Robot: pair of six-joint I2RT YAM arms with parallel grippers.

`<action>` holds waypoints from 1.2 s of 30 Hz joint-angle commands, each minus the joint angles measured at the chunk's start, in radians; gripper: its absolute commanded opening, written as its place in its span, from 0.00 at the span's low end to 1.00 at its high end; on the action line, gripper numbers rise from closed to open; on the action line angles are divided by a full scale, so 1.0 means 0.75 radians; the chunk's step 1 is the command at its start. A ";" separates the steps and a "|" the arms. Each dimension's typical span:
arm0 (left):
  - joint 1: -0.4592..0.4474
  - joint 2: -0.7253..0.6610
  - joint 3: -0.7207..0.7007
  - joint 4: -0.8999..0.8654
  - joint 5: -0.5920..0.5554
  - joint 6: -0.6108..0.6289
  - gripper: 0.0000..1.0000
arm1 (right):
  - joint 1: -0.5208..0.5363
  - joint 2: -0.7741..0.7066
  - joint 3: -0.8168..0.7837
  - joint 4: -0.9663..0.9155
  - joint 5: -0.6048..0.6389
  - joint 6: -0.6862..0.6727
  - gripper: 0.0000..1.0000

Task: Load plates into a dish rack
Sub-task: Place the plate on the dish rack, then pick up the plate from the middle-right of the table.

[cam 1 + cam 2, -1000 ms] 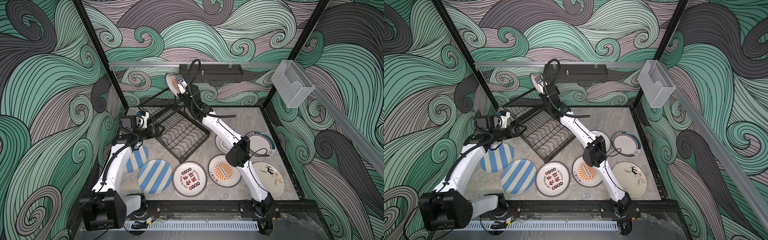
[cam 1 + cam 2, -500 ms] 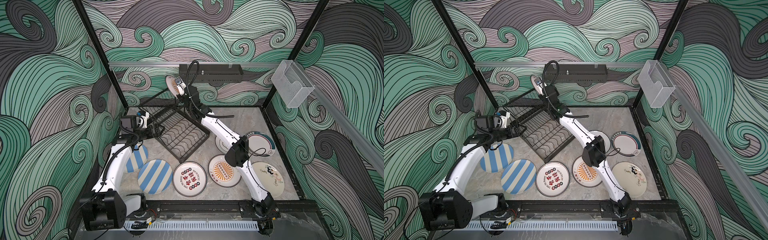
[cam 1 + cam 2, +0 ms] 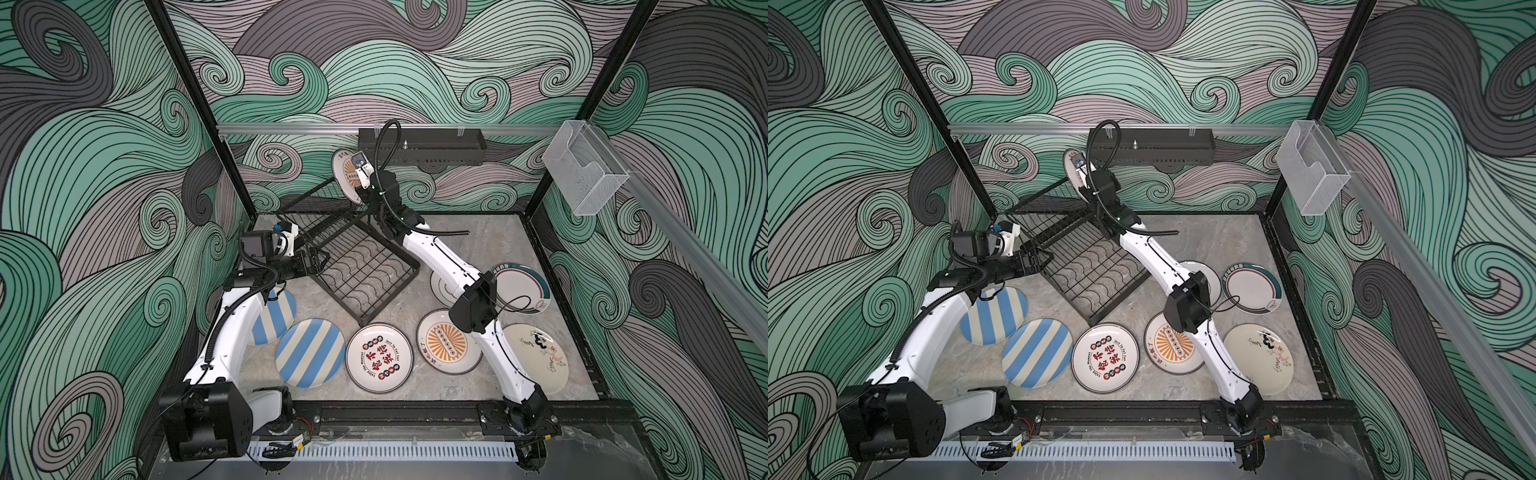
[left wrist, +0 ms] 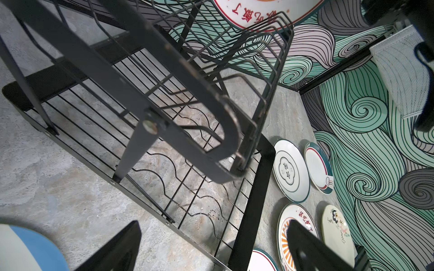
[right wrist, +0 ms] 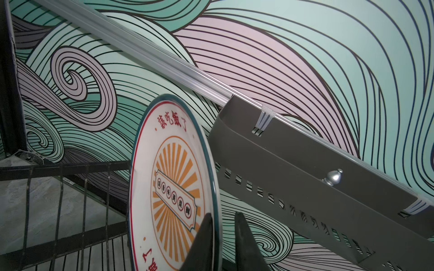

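Pretty clearly a robotics lab cell, not anyone's kitchen: a left arm (image 3: pixel 235 332) and a right arm (image 3: pixel 440 257) are mounted on a black base rail (image 3: pixel 395 415), boxed in by swirl-printed walls (image 3: pixel 83 187) on black frame posts (image 3: pixel 198 104). The plates (image 3: pixel 379 358) and dish rack (image 3: pixel 365 270) just sit on a stone-look floor panel (image 3: pixel 478 232), with slotted cable duct (image 3: pixel 395 451) along the front.

both top views high up front, looking down over the table (image 3: pixel 498 247), near twins, left wrist cam close beside the dish rack (image 4: pixel 150 124), right wrist tight on the sunburst plate (image 5: pixel 173 178) both wrists see
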State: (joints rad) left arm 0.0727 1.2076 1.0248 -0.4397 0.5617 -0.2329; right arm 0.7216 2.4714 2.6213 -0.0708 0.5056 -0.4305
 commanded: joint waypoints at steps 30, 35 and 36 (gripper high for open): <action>0.008 -0.089 0.246 -0.284 -0.234 0.013 0.99 | -0.104 -0.873 -0.721 -0.709 -0.331 0.424 0.88; -0.057 -0.121 0.316 -0.360 -0.285 0.006 0.99 | -0.264 -1.190 -1.188 -0.697 -0.550 0.631 0.92; -0.072 -0.124 0.330 -0.371 -0.291 0.007 0.99 | -0.291 -1.240 -1.267 -0.697 -0.570 0.658 0.92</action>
State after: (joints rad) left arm 0.0467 1.1343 1.2205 -0.6472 0.3763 -0.2150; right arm 0.5472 1.6012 1.7794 -0.5568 0.1841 -0.0597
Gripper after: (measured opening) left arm 0.986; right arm 0.919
